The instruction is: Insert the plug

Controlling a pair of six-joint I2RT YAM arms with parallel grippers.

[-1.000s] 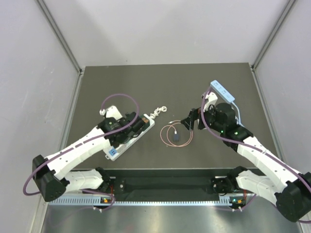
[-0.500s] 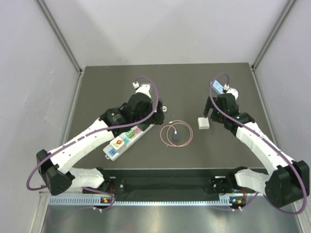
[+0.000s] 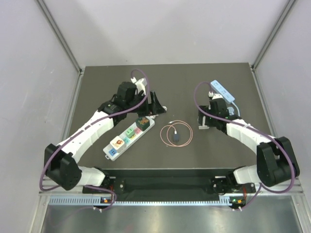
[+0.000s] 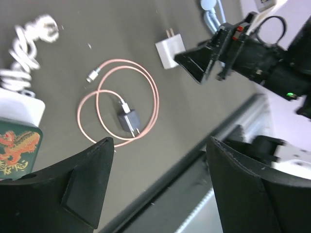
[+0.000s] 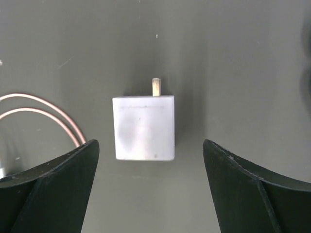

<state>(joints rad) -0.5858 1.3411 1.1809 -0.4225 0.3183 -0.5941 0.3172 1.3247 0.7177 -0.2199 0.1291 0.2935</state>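
Note:
A white cube plug point(image 5: 144, 127) lies flat on the dark table, two metal prongs point(image 5: 155, 86) pointing away. My right gripper point(image 5: 150, 143) hangs open just over it, one finger to each side, neither touching. In the top view that gripper point(image 3: 203, 120) covers most of the plug. The white power strip point(image 3: 127, 137) with coloured stickers lies at left. My left gripper point(image 3: 156, 103) hovers open and empty over the strip's far end point(image 4: 17, 119). Between the arms a pink cable coil point(image 3: 177, 133) ends in a small dark plug point(image 4: 129, 121).
A light blue power strip point(image 3: 222, 90) lies behind the right arm. A coiled white cord point(image 4: 24, 41) trails from the white strip's far end. The table's front edge and the metal rail point(image 3: 165, 200) run along the near side.
My right gripper has moved in over the white plug. The left arm has swung from the strip's middle to its far end. Both sets of jaws have narrowed slightly.

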